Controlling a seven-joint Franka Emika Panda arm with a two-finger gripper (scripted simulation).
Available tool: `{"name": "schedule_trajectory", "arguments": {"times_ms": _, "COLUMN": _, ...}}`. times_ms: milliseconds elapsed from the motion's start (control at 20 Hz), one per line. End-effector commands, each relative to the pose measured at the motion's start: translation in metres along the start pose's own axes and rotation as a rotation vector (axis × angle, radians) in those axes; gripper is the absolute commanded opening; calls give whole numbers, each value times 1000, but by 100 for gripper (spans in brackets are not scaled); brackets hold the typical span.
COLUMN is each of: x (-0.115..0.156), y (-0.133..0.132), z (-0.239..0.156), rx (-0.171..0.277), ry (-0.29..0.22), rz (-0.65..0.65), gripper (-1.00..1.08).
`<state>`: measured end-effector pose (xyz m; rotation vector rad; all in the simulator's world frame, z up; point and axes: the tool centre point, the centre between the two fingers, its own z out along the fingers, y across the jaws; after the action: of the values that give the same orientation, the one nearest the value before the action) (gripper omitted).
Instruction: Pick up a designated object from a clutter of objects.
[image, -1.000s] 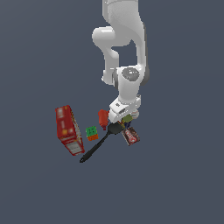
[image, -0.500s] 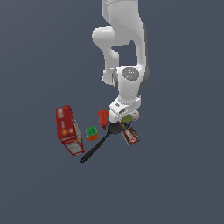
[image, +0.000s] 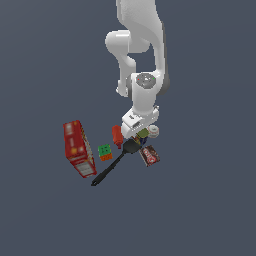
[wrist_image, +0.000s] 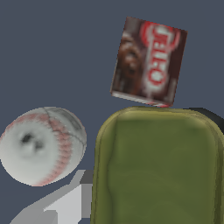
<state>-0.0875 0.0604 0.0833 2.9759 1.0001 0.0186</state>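
The designated object, a small can with an olive-green top (wrist_image: 157, 168), fills much of the wrist view, and one grey finger (wrist_image: 65, 203) lies against its side. The other finger is hidden. In the exterior view the can (image: 144, 133) sits under the lowered gripper (image: 139, 132), which is closed around it. The clutter surrounds it: a white ball (image: 153, 131) (wrist_image: 41, 144) just beside the can, a dark red packet (image: 149, 155) (wrist_image: 148, 61), a black spatula (image: 114, 166), a red bottle (image: 116, 136) and a green-orange cube (image: 105, 152).
A tall red box (image: 77, 149) lies toward the exterior view's left, apart from the other items. The spatula's head (image: 131, 146) lies close under the gripper. The white arm (image: 142, 60) rises above the pile.
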Motion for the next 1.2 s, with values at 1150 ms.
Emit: {"name": "schedule_trajectory", "arguments": {"times_ms": 1150, "x": -118, "y": 125, "z": -185, "rx": 7, "ry": -2, "rz": 1, "gripper": -100}}
